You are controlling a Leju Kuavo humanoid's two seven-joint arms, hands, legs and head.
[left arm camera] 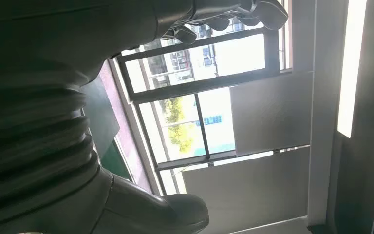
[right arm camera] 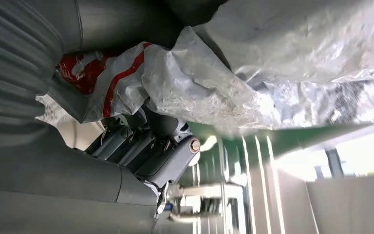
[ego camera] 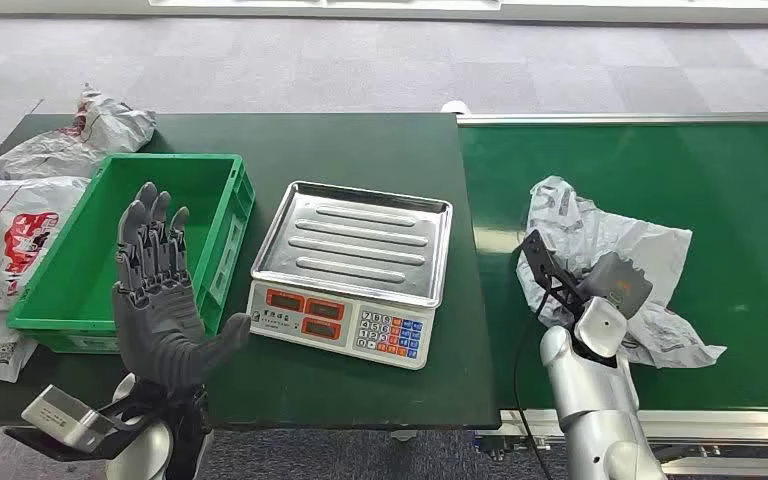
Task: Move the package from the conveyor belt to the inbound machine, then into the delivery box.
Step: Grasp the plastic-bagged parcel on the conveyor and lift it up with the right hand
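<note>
On conveyor belt, grey plastic package is clutched by right hand; slack film could slip free. Left hand is raised, fingers apart, nothing held.

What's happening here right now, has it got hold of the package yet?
The right hand is on the crumpled grey package, which lies on the green conveyor belt. The right wrist view shows its fingers curled into the plastic, so it appears to grip it. The scale beside the belt has nothing on its tray, and the green delivery box looks empty. The left hand is raised near the box, open, holding nothing.
</note>
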